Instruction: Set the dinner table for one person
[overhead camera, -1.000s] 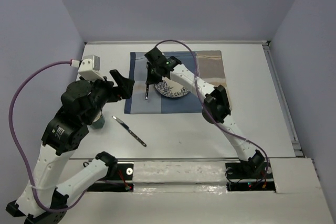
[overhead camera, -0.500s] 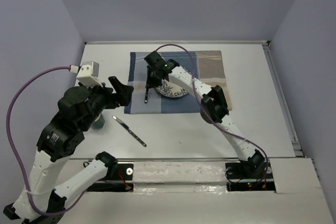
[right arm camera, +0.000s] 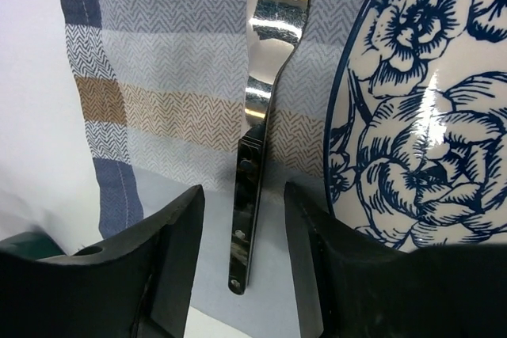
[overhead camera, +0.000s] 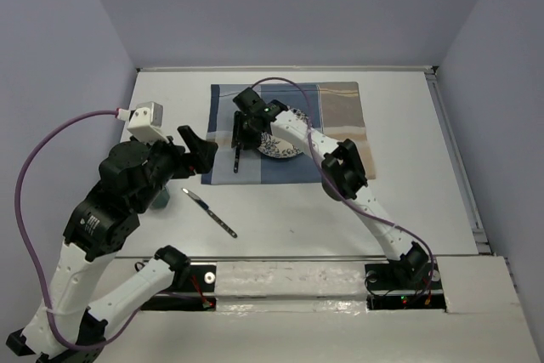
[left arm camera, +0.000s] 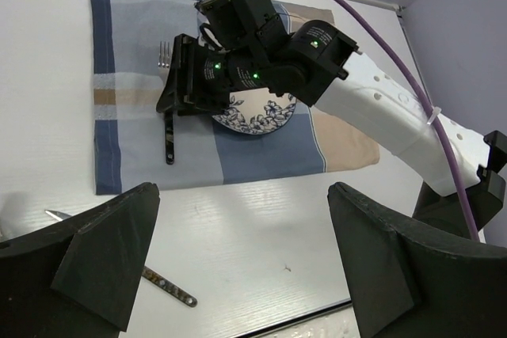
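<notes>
A fork [right arm camera: 257, 140] with a dark handle lies flat on the blue-and-tan striped placemat [overhead camera: 255, 172], just left of the blue-flowered plate [overhead camera: 285, 146]. My right gripper [right arm camera: 242, 203] hovers low over the fork handle [left arm camera: 169, 136], open, with a gap between the handle and each finger. A knife [overhead camera: 210, 212] rests on the bare dinner table [overhead camera: 408, 193] in front of the placemat's left corner. Raised over the table's left side, my left gripper [overhead camera: 197, 146] is open and holds nothing. From the left wrist view the knife's handle end [left arm camera: 162, 284] shows below its jaws.
A teal cup [overhead camera: 159, 200] stands partly hidden under the left arm. The metal rail [overhead camera: 455, 150] runs along the table's right edge. Grey walls close in the back and both sides.
The right gripper's jaws have spread apart over the handle of the fork, which still lies on the placemat. The left arm has shifted slightly.
</notes>
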You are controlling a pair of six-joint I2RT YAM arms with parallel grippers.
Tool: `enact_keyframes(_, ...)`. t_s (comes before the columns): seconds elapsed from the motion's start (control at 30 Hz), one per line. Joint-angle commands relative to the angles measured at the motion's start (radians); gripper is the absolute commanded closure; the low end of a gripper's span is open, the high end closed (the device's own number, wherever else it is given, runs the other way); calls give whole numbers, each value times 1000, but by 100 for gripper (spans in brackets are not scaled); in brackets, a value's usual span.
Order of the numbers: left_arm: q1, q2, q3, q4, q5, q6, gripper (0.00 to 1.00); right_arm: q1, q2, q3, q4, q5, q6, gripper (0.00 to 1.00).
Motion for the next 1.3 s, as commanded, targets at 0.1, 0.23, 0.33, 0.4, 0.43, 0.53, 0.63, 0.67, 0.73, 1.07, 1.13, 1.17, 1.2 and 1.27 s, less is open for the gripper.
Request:
enact_keyframes(0.1, -4, 25, 35, 46, -48, 29, 1, 47, -208, -165, 99, -2, -52, 48)
enact_keyframes(0.23, -5, 49, 104, 27, -89, 69, 1, 131, -371, -362, 179, 47, -100, 47)
enact_keyframes(0.33, -4, 66, 170, -3, -132, 100, 1, 240, -446, -565, 260, 62, -120, 46)
enact_keyframes(0.4, -4, 71, 208, -18, -154, 107, 1, 309, -482, -646, 285, 111, -126, 44)
enact_keyframes(0.43, -4, 71, 221, -30, -157, 112, 1, 325, -482, -660, 289, 116, -135, 42)
enact_keyframes(0.53, -4, 75, 265, -49, -149, 106, 1, 377, -465, -674, 289, 125, -165, 39)
enact_keyframes(0.63, -4, 91, 336, -64, -112, 92, 1, 420, -447, -682, 282, 157, -198, 38)
enact_keyframes(0.67, -4, 97, 366, -66, -108, 91, 1, 420, -434, -680, 274, 162, -202, 38)
enact_keyframes(0.73, -4, 98, 386, -73, -105, 91, 1, 447, -422, -682, 256, 182, -213, 38)
enact_keyframes(1.07, -5, 66, 324, -56, -74, 89, 1, 513, -319, -610, 155, 277, -235, 76)
enact_keyframes(1.13, -5, 61, 319, -56, -77, 89, 1, 523, -322, -601, 154, 285, -227, 89)
enact_keyframes(1.17, -5, 58, 314, -58, -83, 92, 1, 523, -335, -601, 156, 286, -219, 100)
enact_keyframes(1.2, -5, 57, 313, -56, -85, 92, 1, 523, -344, -604, 153, 286, -210, 100)
enact_keyframes(1.27, -5, 52, 310, -58, -97, 94, 1, 523, -388, -624, 154, 320, -186, 100)
